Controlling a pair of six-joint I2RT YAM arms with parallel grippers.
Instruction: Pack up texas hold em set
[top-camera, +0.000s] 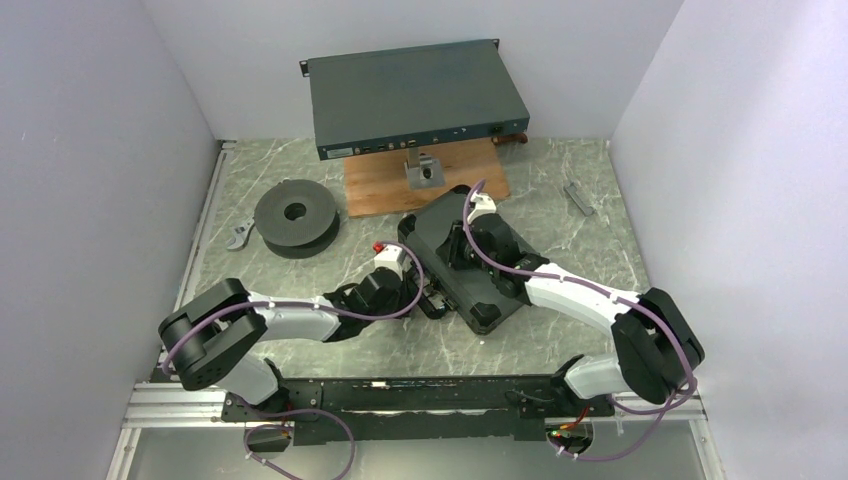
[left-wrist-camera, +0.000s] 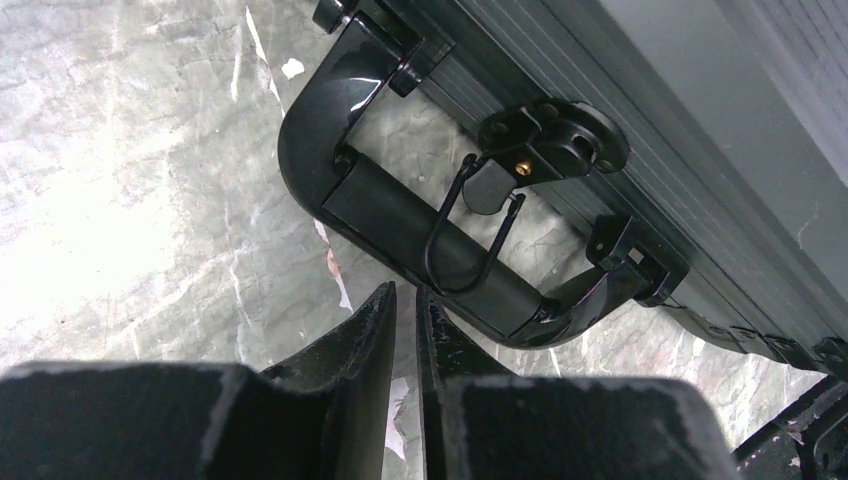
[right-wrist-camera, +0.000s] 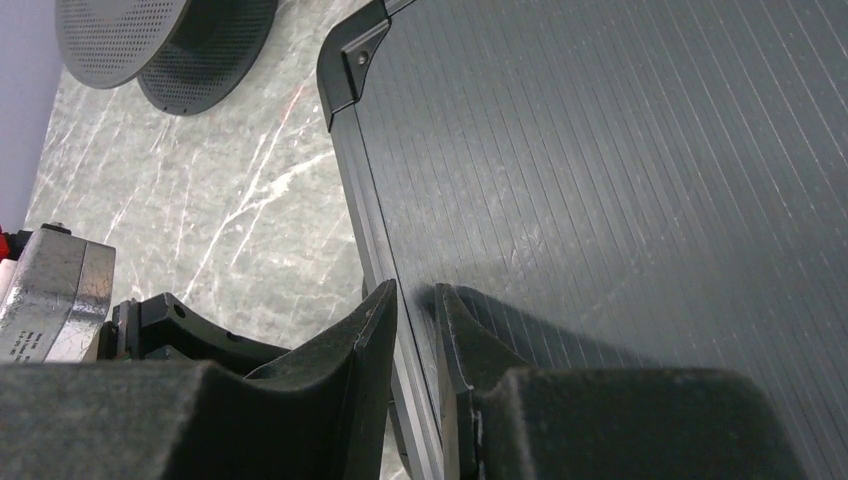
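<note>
The black case (top-camera: 438, 226) lies closed on the marble table, its lid down. Chips, cards and discs are out of view. In the left wrist view the case's handle (left-wrist-camera: 420, 225) and a latch with a wire loop (left-wrist-camera: 550, 145) sit just ahead of my left gripper (left-wrist-camera: 405, 295), which is shut and empty, just short of the handle. My right gripper (right-wrist-camera: 415, 295) is part open and empty, low over the ribbed lid (right-wrist-camera: 600, 150) at its edge. From above, the left gripper (top-camera: 425, 295) is at the case's near-left side and the right gripper (top-camera: 455, 250) is over the lid.
A dark grey round spool (top-camera: 295, 215) lies left of the case and shows in the right wrist view (right-wrist-camera: 165, 40). A flat teal-grey metal box (top-camera: 415, 95) stands on a wooden board (top-camera: 380, 190) at the back. A small grey metal part (top-camera: 578, 197) lies at the right.
</note>
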